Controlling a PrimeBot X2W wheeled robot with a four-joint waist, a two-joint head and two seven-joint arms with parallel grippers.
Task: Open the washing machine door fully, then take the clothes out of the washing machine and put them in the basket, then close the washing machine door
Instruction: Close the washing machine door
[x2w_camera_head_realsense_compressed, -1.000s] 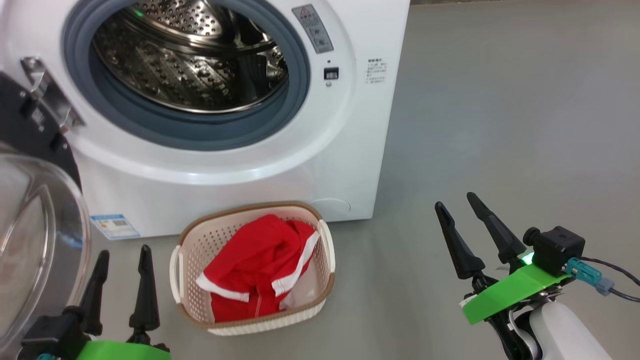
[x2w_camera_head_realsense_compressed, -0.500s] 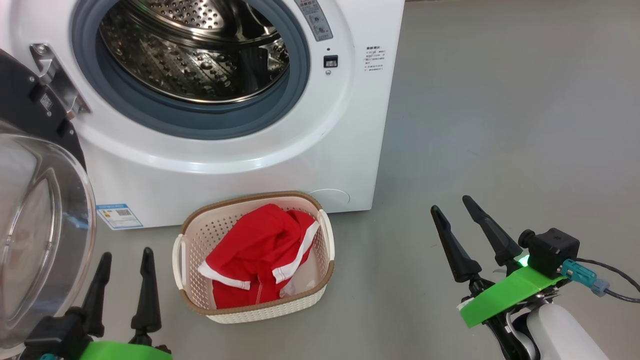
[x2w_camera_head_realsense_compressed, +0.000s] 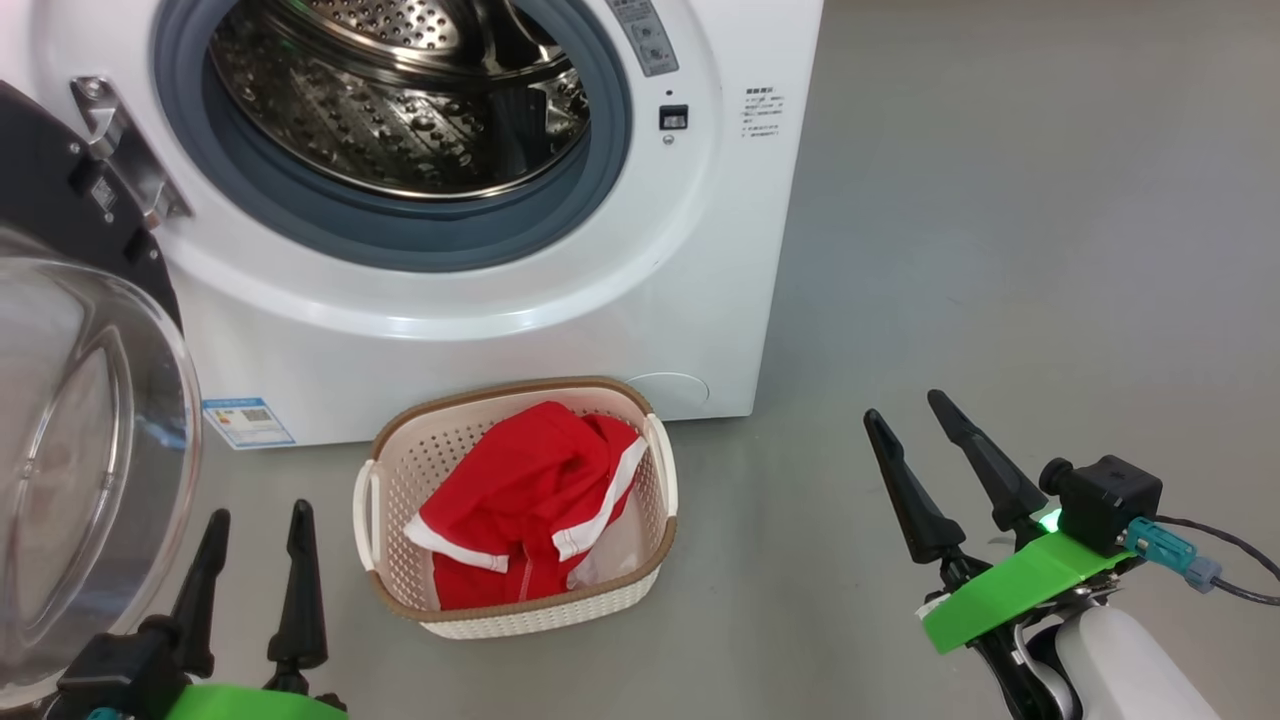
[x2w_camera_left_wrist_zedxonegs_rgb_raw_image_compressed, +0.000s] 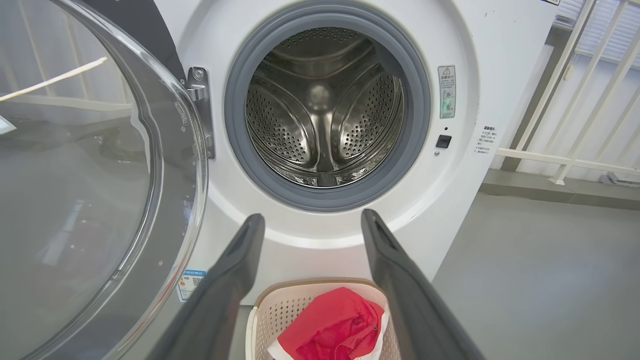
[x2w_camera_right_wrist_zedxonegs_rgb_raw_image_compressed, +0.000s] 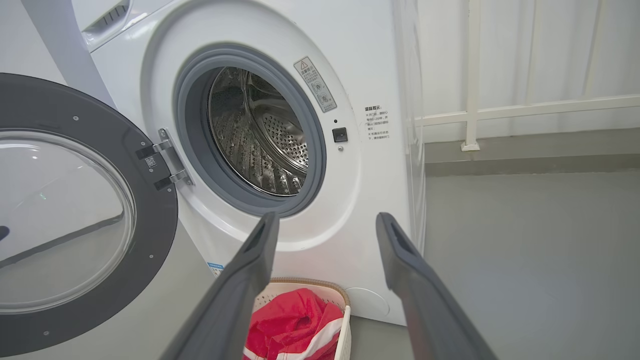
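Observation:
The white washing machine (x2w_camera_head_realsense_compressed: 560, 330) stands with its steel drum (x2w_camera_head_realsense_compressed: 400, 100) bare and its door (x2w_camera_head_realsense_compressed: 80, 430) swung wide to the left. The door's glass bowl (x2w_camera_left_wrist_zedxonegs_rgb_raw_image_compressed: 75, 190) and black rim (x2w_camera_right_wrist_zedxonegs_rgb_raw_image_compressed: 150, 240) also show in the wrist views. On the floor in front sits the cream basket (x2w_camera_head_realsense_compressed: 520, 610) holding the red clothes (x2w_camera_head_realsense_compressed: 520, 500) with white trim. My left gripper (x2w_camera_head_realsense_compressed: 255, 525) is open at the lower left, beside the door glass and left of the basket. My right gripper (x2w_camera_head_realsense_compressed: 905, 415) is open at the lower right, well right of the basket, holding nothing.
Grey floor (x2w_camera_head_realsense_compressed: 1000, 250) stretches to the right of the machine. A white railing (x2w_camera_right_wrist_zedxonegs_rgb_raw_image_compressed: 500, 112) and a raised kerb (x2w_camera_left_wrist_zedxonegs_rgb_raw_image_compressed: 550, 190) run behind it. A blue label (x2w_camera_head_realsense_compressed: 248, 422) sits low on the machine's front.
The head camera has shifted, so the machine and basket sit a little differently in the picture. Both grippers keep their places and stay open.

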